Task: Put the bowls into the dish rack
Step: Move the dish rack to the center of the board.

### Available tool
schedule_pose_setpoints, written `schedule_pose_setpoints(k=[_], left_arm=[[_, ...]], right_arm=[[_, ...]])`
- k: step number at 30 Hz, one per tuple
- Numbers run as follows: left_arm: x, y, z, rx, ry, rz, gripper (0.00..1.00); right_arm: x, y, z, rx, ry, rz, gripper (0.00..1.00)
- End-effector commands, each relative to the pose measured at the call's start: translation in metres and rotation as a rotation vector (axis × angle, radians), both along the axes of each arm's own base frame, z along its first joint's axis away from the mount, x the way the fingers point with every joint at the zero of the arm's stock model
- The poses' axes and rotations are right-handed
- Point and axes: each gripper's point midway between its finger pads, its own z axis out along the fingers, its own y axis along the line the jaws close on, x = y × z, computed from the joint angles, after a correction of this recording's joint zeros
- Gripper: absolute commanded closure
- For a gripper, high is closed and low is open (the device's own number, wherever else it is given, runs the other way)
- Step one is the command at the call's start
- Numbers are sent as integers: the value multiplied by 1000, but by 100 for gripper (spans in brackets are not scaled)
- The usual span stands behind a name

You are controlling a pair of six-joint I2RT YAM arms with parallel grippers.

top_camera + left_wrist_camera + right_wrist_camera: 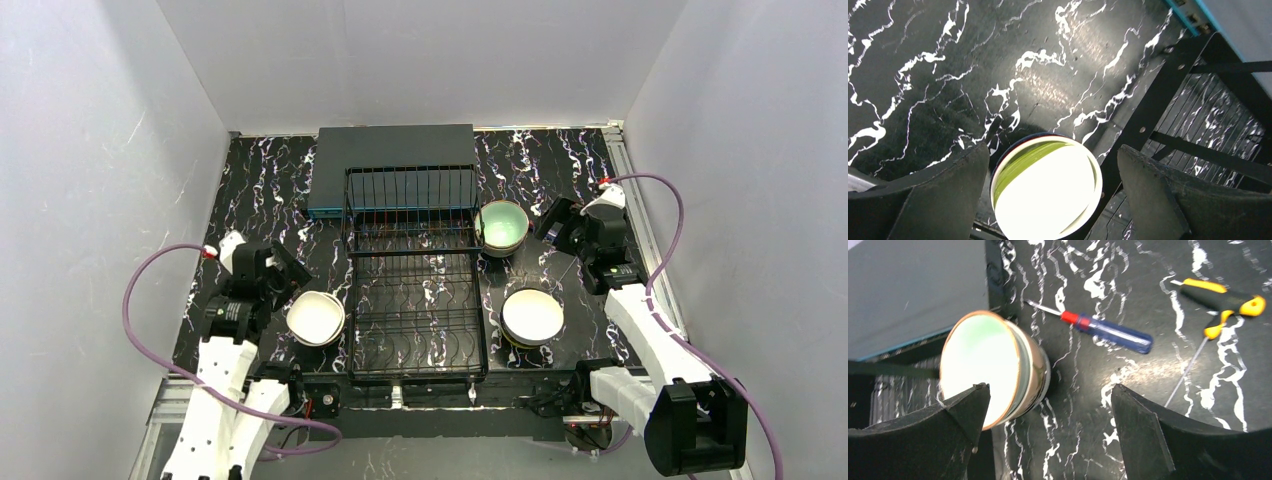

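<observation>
The black wire dish rack (415, 280) stands mid-table with nothing in it. Three stacks of bowls sit around it: a white-rimmed stack (316, 318) to its left, a mint stack (501, 226) to its right at the back, and a white stack (532, 315) to its right in front. My left gripper (285, 270) hovers open above the left stack (1045, 187), whose white inside shows between the fingers (948, 195). My right gripper (1049, 387) is open beside the mint, gold-rimmed stack (983, 365), holding nothing.
A flat dark grey box (395, 150) lies behind the rack. A red and blue screwdriver (1108, 330) and an orange-handled tool (1223, 302) lie on the black marbled table right of the mint stack. White walls close in three sides.
</observation>
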Motion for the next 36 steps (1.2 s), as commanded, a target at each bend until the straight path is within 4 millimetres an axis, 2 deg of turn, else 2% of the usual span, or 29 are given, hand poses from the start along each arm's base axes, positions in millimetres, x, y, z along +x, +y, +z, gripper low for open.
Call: schedule_pose_setpoints(k=[1, 4, 11, 19, 28, 36], left_arm=[[-7, -12, -15, -48, 100, -46, 2], [2, -26, -12, -90, 68, -121, 2], [11, -38, 2, -135, -53, -174, 2], [12, -70, -4, -220, -76, -368, 2], [20, -110, 3, -358, -177, -565, 2], [34, -125, -6, -439, -180, -606, 13]], right_arm=[[-4, 29, 14, 67, -4, 160, 1], [-7, 42, 17, 88, -12, 232, 1], [-6, 51, 10, 104, 43, 280, 1], [-10, 66, -5, 149, 133, 358, 1], [-14, 75, 11, 159, 128, 411, 1], [-24, 85, 17, 186, 134, 453, 1]])
